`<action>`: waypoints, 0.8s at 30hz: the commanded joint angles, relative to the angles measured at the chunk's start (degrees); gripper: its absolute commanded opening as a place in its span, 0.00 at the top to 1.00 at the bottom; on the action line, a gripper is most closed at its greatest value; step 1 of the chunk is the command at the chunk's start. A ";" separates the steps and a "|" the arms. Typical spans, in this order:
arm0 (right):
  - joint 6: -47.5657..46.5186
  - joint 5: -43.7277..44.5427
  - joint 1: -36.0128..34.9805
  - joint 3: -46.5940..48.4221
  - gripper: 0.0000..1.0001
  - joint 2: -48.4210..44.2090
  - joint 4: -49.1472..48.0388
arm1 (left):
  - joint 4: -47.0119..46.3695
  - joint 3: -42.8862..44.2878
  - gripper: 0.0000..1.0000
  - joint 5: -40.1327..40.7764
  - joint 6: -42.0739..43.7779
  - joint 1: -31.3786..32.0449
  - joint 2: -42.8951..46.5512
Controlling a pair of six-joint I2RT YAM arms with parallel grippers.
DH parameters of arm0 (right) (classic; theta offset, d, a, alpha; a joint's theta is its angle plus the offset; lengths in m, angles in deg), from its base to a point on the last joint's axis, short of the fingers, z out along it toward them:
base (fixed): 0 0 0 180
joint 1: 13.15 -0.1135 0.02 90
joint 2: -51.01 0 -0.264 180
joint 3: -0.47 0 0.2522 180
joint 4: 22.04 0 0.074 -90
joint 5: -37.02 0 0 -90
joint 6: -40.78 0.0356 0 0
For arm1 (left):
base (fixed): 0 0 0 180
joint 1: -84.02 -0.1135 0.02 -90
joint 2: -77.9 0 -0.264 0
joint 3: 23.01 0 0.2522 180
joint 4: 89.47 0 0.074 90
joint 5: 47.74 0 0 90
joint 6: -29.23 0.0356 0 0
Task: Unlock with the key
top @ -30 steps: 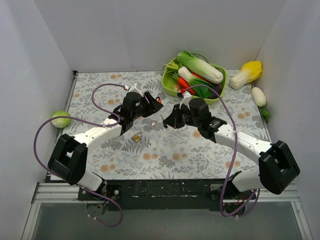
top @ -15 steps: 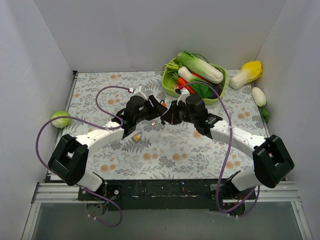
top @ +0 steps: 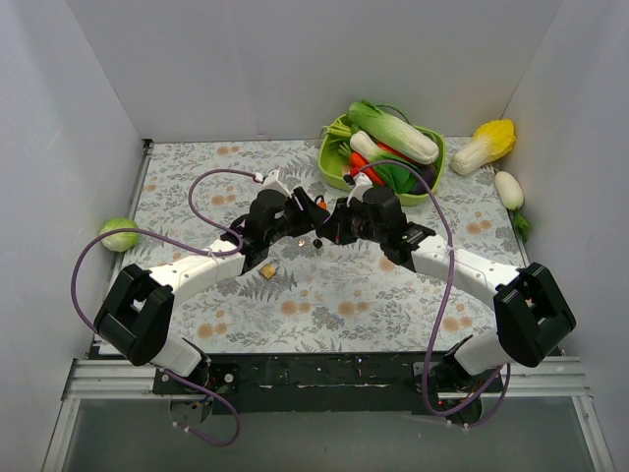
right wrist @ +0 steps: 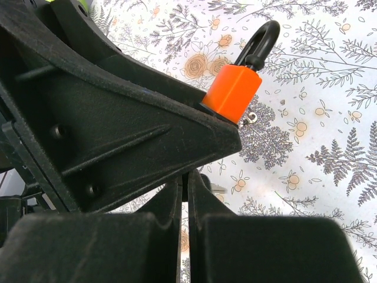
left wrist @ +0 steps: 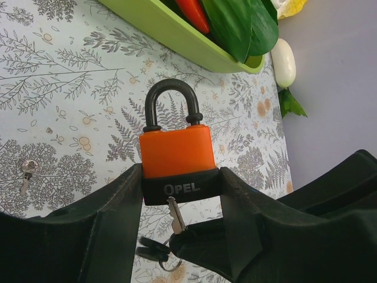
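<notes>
Top view: the right pincer (top: 326, 228) is arriving against the left pincer (top: 303, 218) above the worktop (top: 197, 177), the earlier gap gone.

Left wrist: the left pincer is clamping the orange padlock (left wrist: 175, 152); the key (left wrist: 175, 213) is entering its keyhole.

Right wrist: the right pincer is pinching tight, apparently on the key, which is hidden here. Turning is still outstanding.

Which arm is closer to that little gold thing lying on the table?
Left. The left arm passes just beside the little gold thing; the right arm comes in from the other side, well apart.

One orange padlock (left wrist: 175, 156), one green tray (left wrist: 177, 36), one loose silvery key (left wrist: 26, 171).
</notes>
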 commanded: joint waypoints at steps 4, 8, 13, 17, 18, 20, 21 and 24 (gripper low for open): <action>-0.53 1.30 -0.05 1.68 0.99 -1.44 -0.90 | -2.09 0.96 1.00 0.96 1.43 0.32 4.07; -0.62 1.30 -0.14 1.06 0.99 -1.97 -0.72 | -1.91 1.23 1.00 1.22 1.69 0.32 3.98; -0.62 0.95 -0.14 -0.08 0.99 -3.02 -0.72 | -1.74 1.58 1.00 0.87 2.22 0.32 3.63; 0.08 -0.11 -0.14 -1.13 0.99 -3.90 -1.25 | -1.74 1.67 1.00 0.87 2.31 0.40 3.54; 0.17 -0.11 -0.05 -1.31 0.99 -3.99 -1.25 | -1.74 1.67 1.00 0.87 2.39 0.32 3.63; 0.17 0.24 -0.14 -1.57 0.99 -4.34 -1.16 | -1.65 1.75 1.00 1.05 2.48 0.32 3.63; 0.08 0.41 -0.05 -1.84 0.99 -4.43 -1.16 | -1.56 1.84 1.00 1.05 2.57 0.32 3.63; 0.08 1.03 -0.05 -1.84 0.99 -4.43 -0.90 | -1.47 1.93 1.00 1.13 2.75 0.40 3.80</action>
